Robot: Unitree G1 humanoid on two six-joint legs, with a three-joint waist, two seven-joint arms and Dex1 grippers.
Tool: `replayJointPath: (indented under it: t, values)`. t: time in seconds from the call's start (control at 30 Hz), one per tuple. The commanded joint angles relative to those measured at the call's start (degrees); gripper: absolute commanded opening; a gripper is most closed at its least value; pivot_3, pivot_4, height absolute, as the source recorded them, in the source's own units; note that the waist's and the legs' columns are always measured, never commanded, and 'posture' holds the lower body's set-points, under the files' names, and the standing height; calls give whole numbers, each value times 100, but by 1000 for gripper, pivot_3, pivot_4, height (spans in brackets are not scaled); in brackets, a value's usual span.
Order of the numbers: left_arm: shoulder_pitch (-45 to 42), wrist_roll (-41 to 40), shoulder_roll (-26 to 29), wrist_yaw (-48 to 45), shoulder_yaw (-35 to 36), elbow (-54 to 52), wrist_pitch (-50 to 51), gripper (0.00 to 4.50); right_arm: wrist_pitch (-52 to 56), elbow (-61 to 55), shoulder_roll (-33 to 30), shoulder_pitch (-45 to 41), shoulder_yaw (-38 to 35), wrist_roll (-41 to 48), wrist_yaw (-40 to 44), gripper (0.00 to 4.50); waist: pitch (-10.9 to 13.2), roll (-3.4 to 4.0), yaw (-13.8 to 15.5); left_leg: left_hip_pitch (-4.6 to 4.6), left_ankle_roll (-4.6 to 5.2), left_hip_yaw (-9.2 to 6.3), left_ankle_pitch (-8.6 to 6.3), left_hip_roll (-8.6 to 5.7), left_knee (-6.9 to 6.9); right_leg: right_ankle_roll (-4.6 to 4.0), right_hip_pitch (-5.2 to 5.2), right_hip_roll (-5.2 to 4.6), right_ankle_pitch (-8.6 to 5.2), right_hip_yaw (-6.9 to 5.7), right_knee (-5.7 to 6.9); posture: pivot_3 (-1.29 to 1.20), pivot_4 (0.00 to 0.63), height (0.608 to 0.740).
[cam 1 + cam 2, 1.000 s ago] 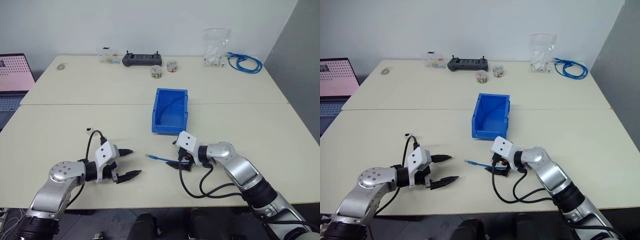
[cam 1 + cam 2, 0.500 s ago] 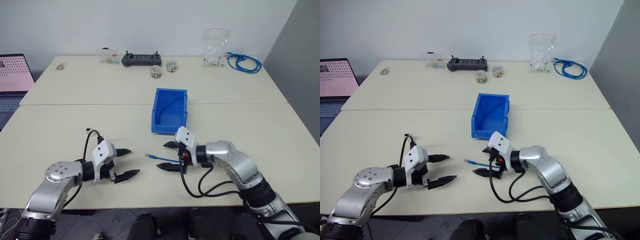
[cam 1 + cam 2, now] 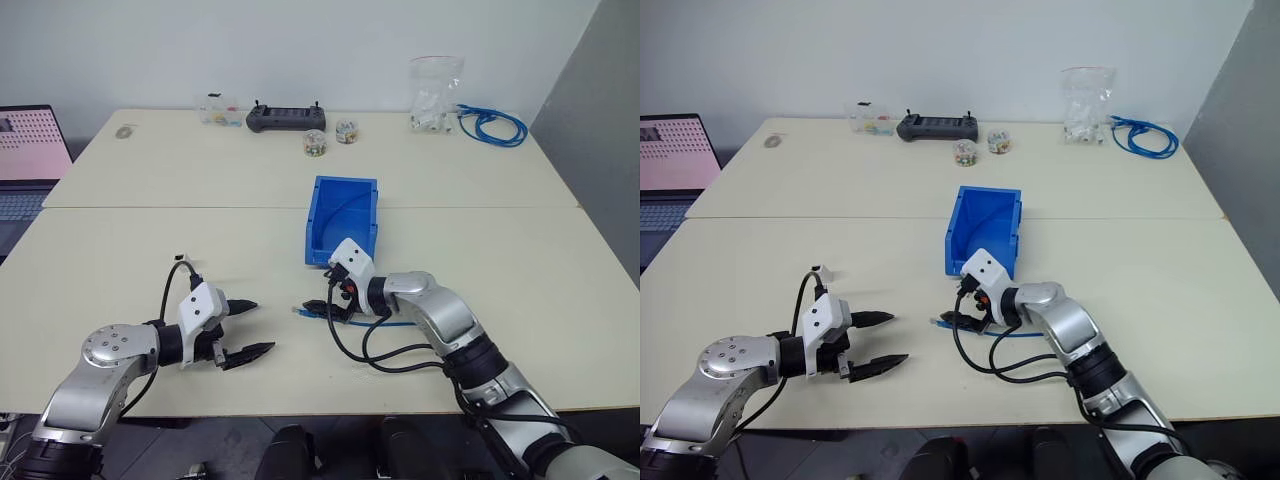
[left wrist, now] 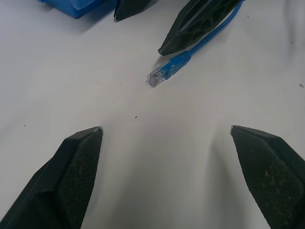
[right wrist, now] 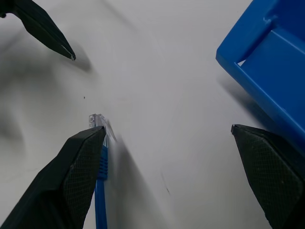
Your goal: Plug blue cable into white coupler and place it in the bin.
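- Cream double table (image 3: 120, 270) against white wall, laptop (image 3: 25, 155) at left edge, black controller (image 3: 284, 118) and small jars at back
- Right gripper (image 3: 322, 292) spread wide, holding nothing, straddling plug end of blue cable (image 3: 318, 314); one finger just beside clear plug in right wrist view (image 5: 97, 120)
- Blue cable lying flat on table just in front of bin (image 3: 342, 222), remainder running under right wrist
- Left gripper (image 3: 243, 328) wide apart, empty, hovering near table left of plug, well apart from it
- White coupler (image 3: 179, 261) apparently small white piece on table behind left wrist, untouched, too small to confirm
- Bin near right gripper's outer finger (image 5: 267, 171)
- Risk: closing now likely to pinch cable off-centre or nudge plug sideways, since plug sits against one finger, not midway
- Risk: outer finger or wrist likely to bump bin if arm swings further toward it
- Risk: coupler tiny and light, easily knocked away by left arm's cable loop
- Looped blue cable (image 3: 490, 125) and clear bag (image 3: 434, 95) at back right, possible mix-up
- No readable brands, labels or writing
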Motion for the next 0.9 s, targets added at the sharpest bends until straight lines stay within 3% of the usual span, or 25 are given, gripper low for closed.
replayJointPath:
  t: [0.03, 0.5, 0.9]
  values:
    - [32, -93, 82, -30, 140, -217, -3, 4500, -178, -228, -102, -21, 134, -89, 155, 4477, 0, 0, 0, 0, 0, 0, 0, 0, 0, 0, 0, 0, 0, 0, 0, 0, 150, 740]
    - [100, -54, 106, -117, 199, -78, -148, 4500, -1014, -591, -489, 182, 865, -678, 491, 4477, 0, 0, -1, 0, 0, 0, 0, 1, 0, 0, -1, 0, 0, -1, 0, 0, 150, 740]
    - [-4, 83, -8, -91, 44, 110, -365, 4500, -493, -823, -337, 100, 259, -172, 639, 4477, 0, 0, 2, -1, 0, 0, 0, 1, 0, 0, -1, 0, 0, -1, 0, 0, 150, 740]
